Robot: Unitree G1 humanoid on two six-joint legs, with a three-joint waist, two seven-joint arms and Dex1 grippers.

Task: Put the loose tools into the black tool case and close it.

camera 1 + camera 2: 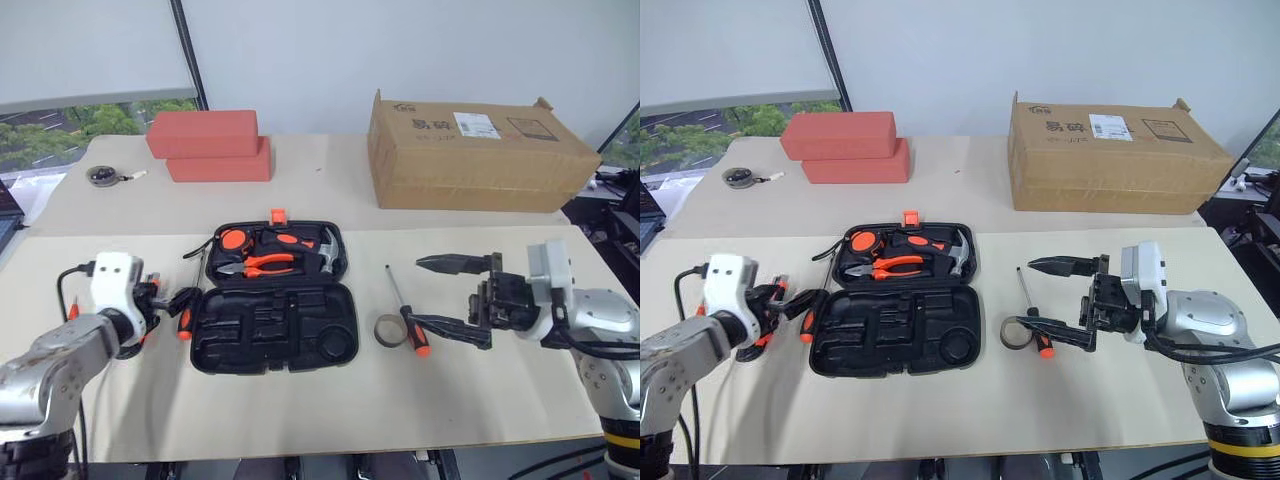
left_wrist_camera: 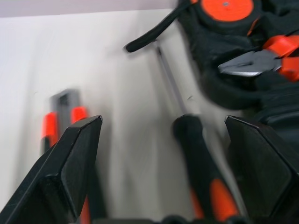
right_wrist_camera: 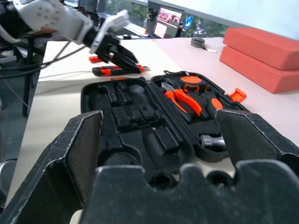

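The cardboard box [image 1: 478,152] at the upper right of the head view carries the only markings. On its top face there is dark printing near the left end, a white label [image 1: 477,125] with fine print in the middle, and a small dark printed panel further right. The large dark characters read 易碎 (fragile); the other characters are too small to make out. No other text, number or brand is legible anywhere.
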